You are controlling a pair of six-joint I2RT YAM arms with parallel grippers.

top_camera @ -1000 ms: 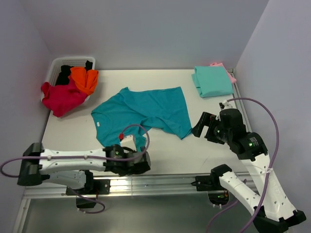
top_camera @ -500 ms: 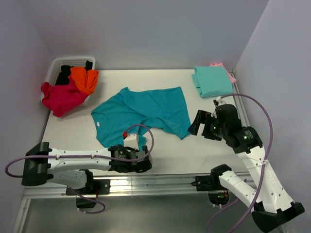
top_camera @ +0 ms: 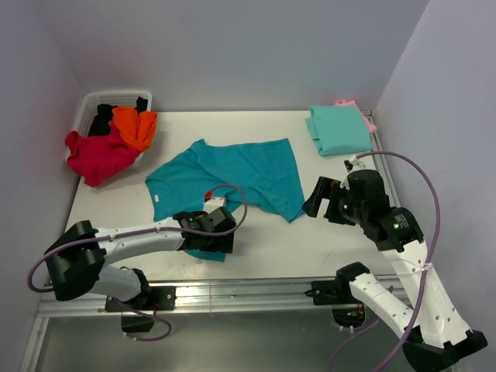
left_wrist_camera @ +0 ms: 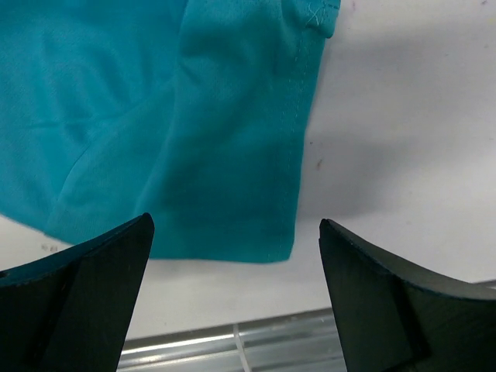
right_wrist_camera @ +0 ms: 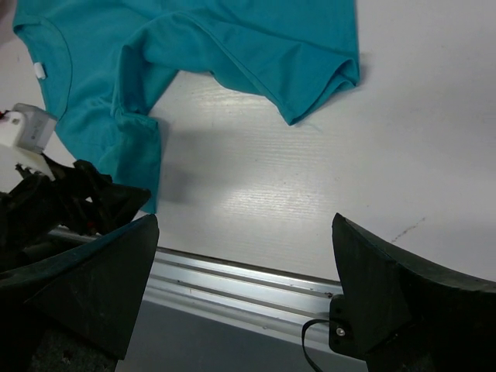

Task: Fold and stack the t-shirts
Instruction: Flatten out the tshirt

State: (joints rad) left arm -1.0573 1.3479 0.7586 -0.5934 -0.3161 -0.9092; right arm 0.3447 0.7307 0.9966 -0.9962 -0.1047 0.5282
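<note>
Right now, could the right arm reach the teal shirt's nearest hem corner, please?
Probably yes: the right gripper hangs open just beside that corner of the teal t-shirt, with only bare table between them.

I work in a robotics lab cell, not a home. A white table [top_camera: 341,236] is boxed in by plain lilac walls [top_camera: 232,46]. An aluminium rail [top_camera: 256,290] at its near edge carries my arm bases, and cables [top_camera: 432,203] loop off me. Only the basket [top_camera: 116,93] and shirts [top_camera: 248,167] look domestic.
</note>
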